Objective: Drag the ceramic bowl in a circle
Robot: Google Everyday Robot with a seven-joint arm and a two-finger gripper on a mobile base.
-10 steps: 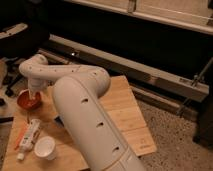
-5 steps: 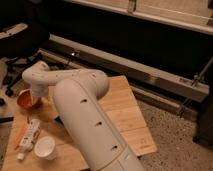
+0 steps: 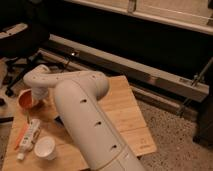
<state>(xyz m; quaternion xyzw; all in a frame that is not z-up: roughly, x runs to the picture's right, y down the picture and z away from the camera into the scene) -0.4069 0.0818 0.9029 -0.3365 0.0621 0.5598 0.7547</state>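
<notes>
The ceramic bowl (image 3: 25, 99), small, round and glossy orange-red, sits at the left edge of the wooden table (image 3: 125, 112). My white arm reaches left across the table and bends down at the wrist. The gripper (image 3: 38, 100) hangs at the bowl's right rim, largely hidden behind the wrist, so I cannot tell whether it touches the bowl.
A white cup (image 3: 45, 148) stands near the table's front left. A white and red tube (image 3: 30, 135) lies beside it, with an orange strip (image 3: 21, 136) to its left. An office chair (image 3: 20, 42) is at the back left. A metal rail (image 3: 150, 72) runs behind the table.
The wrist has come down a little toward the bowl. The bowl stays at about the same spot.
</notes>
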